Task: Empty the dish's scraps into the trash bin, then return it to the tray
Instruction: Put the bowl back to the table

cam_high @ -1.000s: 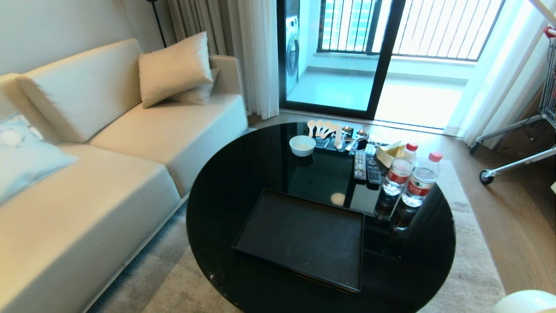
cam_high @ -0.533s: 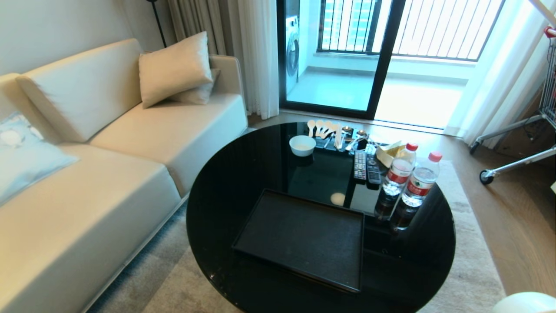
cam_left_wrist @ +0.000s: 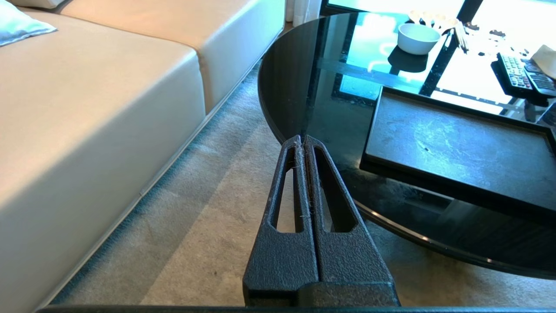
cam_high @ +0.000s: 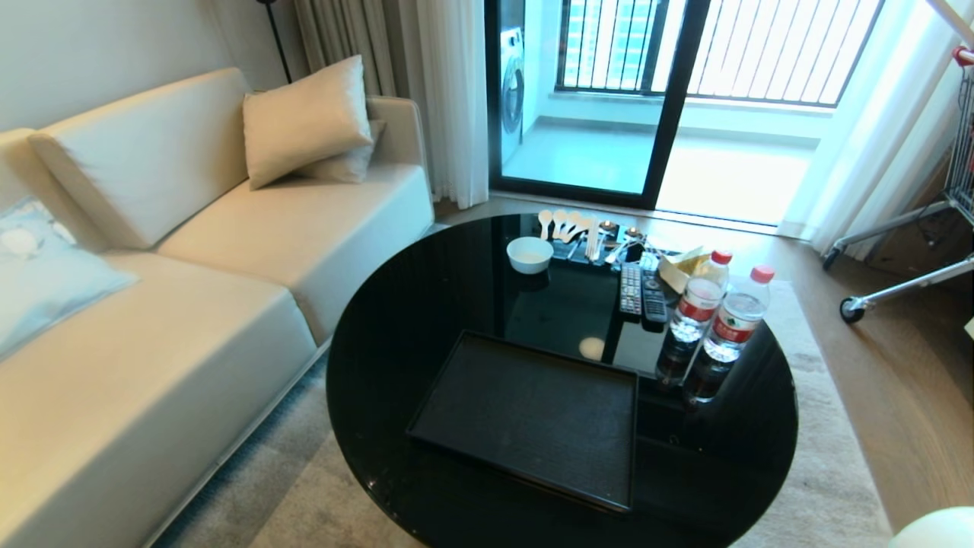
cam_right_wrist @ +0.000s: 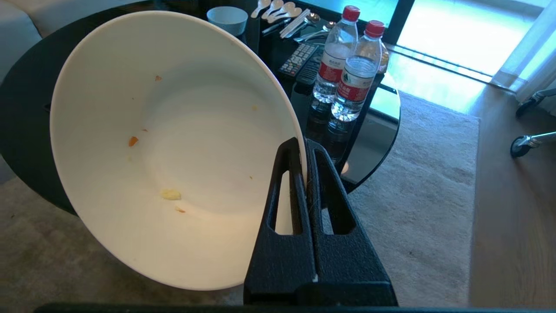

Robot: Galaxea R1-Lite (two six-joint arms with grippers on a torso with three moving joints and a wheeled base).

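My right gripper (cam_right_wrist: 304, 145) is shut on the rim of the dish (cam_right_wrist: 173, 143), a glossy white bowl tilted on its side above the carpet, near the round table's right edge. A few scraps (cam_right_wrist: 170, 194) cling inside: pale yellow bits and a small orange fleck (cam_right_wrist: 133, 141). In the head view only an edge of the dish (cam_high: 937, 529) shows, at the bottom right corner. The black tray (cam_high: 533, 415) lies bare on the table's near part. My left gripper (cam_left_wrist: 302, 139) is shut on nothing and parked over the carpet left of the table. The trash bin is out of view.
On the black glass table (cam_high: 426, 304) stand a smaller white bowl (cam_high: 529, 254), spoons (cam_high: 567, 224), two remotes (cam_high: 641, 293) and two water bottles (cam_high: 715, 312). A cream sofa (cam_high: 190, 266) runs along the left. A wheeled cart's legs (cam_high: 913, 251) are at the right.
The dish's edge in the head view's bottom right corner has slid a little to the right. The table's objects and the left arm have not moved.
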